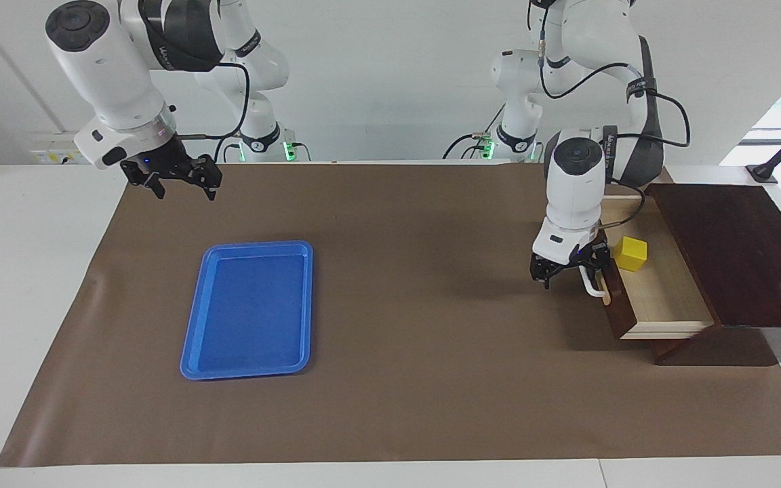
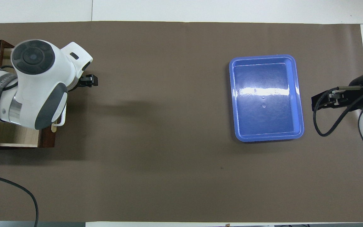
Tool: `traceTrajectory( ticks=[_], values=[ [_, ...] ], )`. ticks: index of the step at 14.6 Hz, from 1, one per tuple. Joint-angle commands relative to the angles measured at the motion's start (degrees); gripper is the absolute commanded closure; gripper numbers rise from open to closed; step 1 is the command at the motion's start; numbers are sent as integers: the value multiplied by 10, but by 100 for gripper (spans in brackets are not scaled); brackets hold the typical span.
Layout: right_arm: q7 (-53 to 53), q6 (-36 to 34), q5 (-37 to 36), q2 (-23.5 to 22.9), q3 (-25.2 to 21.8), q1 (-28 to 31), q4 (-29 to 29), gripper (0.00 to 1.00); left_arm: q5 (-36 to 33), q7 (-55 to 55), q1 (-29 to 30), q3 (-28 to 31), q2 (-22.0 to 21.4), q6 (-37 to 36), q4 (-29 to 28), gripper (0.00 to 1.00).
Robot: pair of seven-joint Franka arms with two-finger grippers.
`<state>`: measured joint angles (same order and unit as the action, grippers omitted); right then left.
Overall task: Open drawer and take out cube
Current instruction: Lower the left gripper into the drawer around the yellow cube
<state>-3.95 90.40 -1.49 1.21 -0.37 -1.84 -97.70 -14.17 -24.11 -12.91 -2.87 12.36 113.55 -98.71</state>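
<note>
**Facing view: drawer out, cube in the open**

The drawer (image 1: 662,298) stands pulled out at the left arm's end of the table, the cube (image 1: 630,253) lying inside. The left gripper (image 1: 570,270) hangs spread at the handle (image 1: 594,288), gripping nothing. The right gripper (image 1: 184,181) waits aloft, parted and empty, over the mat (image 1: 397,325) near the blue tray (image 1: 194,339).

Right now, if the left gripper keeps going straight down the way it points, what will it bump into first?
Probably the white bar handle of the open dark brown wooden drawer. The left gripper points down right at it, though depth is unclear, so it might just reach the brown table cover.
</note>
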Motion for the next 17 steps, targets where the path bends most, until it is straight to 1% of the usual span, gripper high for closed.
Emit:
traceTrajectory(
  ticks=[1, 2, 4, 5, 7, 9, 10, 12, 13, 14, 17],
  values=[
    [-6, 15, 2, 17, 5, 10, -21, 0, 53, -6, 7, 15, 49, -95, 129, 0],
    [-10, 16, 2, 17, 5, 10, -21, 0, 64, -5, 27, 18, 45, -111, 140, 0],
    [-10, 16, 2, 17, 5, 12, -23, 0, 95, -30, 79, 18, 23, -133, 139, 0],
    [-10, 16, 2, 18, 5, 15, -25, 0, 103, -71, 100, 18, 18, -134, 137, 0],
    [-10, 16, 2, 21, 5, 16, -31, 0, 105, -201, 125, 18, 13, -131, 129, 0],
    [-10, 17, 2, 21, 5, 17, -31, 0, 105, -247, 142, 18, -2, -103, 92, 0],
    [-10, 17, 2, 21, 5, 17, -31, 0, 105, -255, 144, 19, -18, -84, 56, 0],
    [-10, 17, 2, 22, 5, 16, -32, 0, 104, -275, 158, 23, -58, -44, -35, 0],
    [-10, 17, 2, 22, 5, 16, -32, 0, 104, -282, 160, 23, -74, -9, -73, 0],
    [-10, 17, 2, 22, 5, 16, -33, 0, 104, -287, 162, 23, -80, 6, -89, 0],
    [-9, 17, 2, 22, 5, 16, -36, 0, 103, -288, 174, 23, -81, 6, -91, 0]
  ],
)
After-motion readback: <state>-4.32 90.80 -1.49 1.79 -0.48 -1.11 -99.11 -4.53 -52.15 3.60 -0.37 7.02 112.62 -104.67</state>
